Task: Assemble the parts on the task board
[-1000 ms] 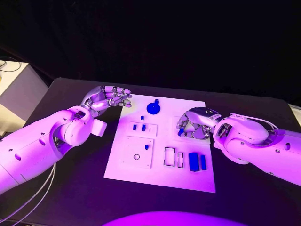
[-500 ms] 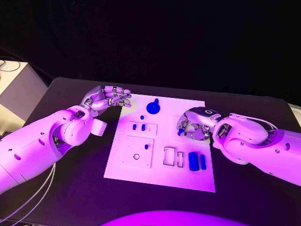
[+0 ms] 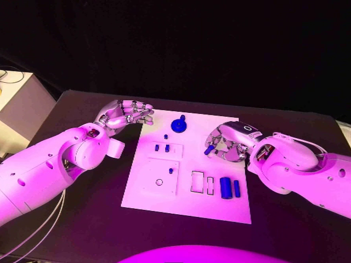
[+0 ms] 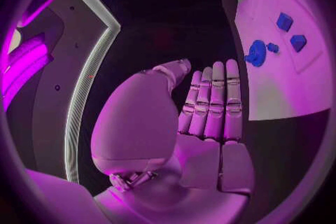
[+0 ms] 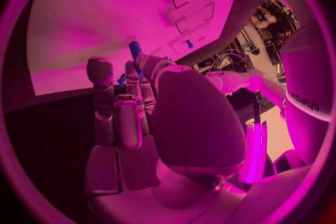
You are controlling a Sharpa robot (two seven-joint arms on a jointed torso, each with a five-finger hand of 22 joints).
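— Black tabletop point(image 3: 80, 219) carries the white rectangular task board point(image 3: 187, 205); over its right side the right silver hand point(image 3: 229, 143) pinches a small blue peg-shaped part point(image 3: 209, 149).

— The risk?

— Such a slim pinch could let the part twist or drop short of its socket.

— Obstacles?

— Blue round knob point(image 3: 179, 125) and blue upright blocks point(image 3: 230, 188) stand nearby. Left silver hand point(image 3: 126, 114), fingers curled on nothing, hovers off the board's left edge.

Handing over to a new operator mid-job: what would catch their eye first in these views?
The white task board in the middle of the black table stands out, with blue parts on it, the largest a thick blue cylinder near its near right corner. The right hand is over the board's right side, pinching a small blue peg. The left hand hovers beside the board's far left corner, holding nothing.
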